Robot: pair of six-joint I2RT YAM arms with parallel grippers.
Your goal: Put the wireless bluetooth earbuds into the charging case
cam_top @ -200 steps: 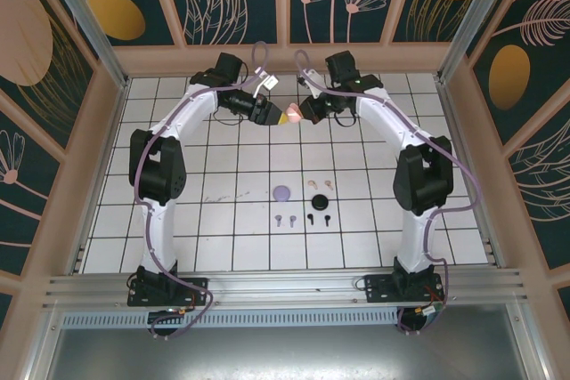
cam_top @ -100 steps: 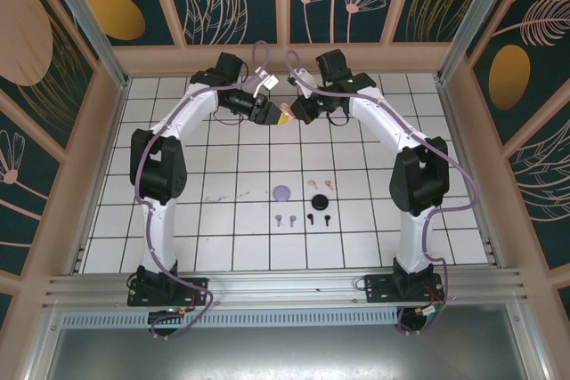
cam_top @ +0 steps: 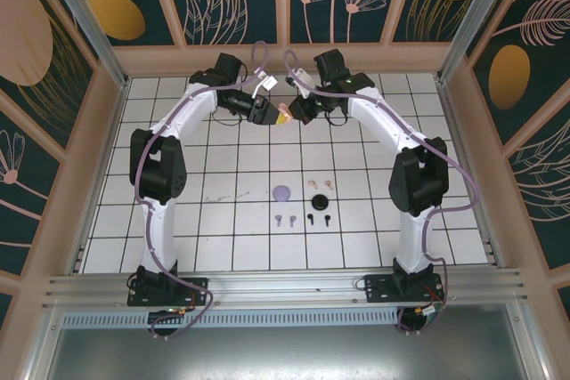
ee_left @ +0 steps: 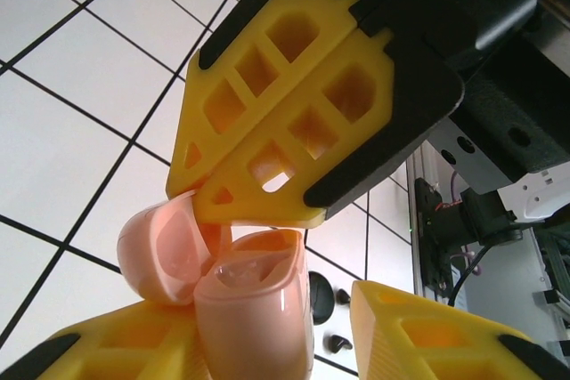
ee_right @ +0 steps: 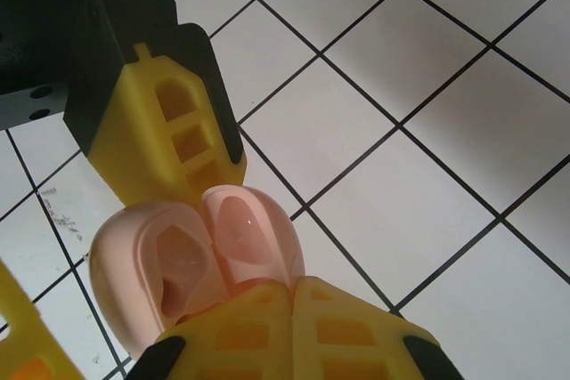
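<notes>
An open pink charging case point(ee_left: 254, 309) hangs above the back of the table, with my left gripper point(ee_left: 267, 331) shut on its body. Its lid point(ee_left: 160, 251) is swung out to the left. My right gripper point(ee_right: 294, 295) is shut, and its joined yellow tips point(ee_left: 240, 206) press on the case at the hinge. In the right wrist view the lid point(ee_right: 249, 233) and the hollow body point(ee_right: 151, 273) face me. From above, both grippers point(cam_top: 272, 115) point(cam_top: 299, 111) meet at the case point(cam_top: 284, 117). Pink earbuds point(cam_top: 312, 184), lilac earbuds point(cam_top: 278, 220) and black earbuds point(cam_top: 327, 218) lie mid-table.
A lilac disc case point(cam_top: 282, 192) and a black case point(cam_top: 320, 204) lie among the earbuds on the white tiled floor. The black case point(ee_left: 321, 295) and a black earbud point(ee_left: 337, 343) show past the pink case. Wooden walls ring the table.
My right gripper has moved left, closing onto the pink case held by the left gripper. The left arm has barely shifted. The earbuds and cases on the tiles lie as before.
</notes>
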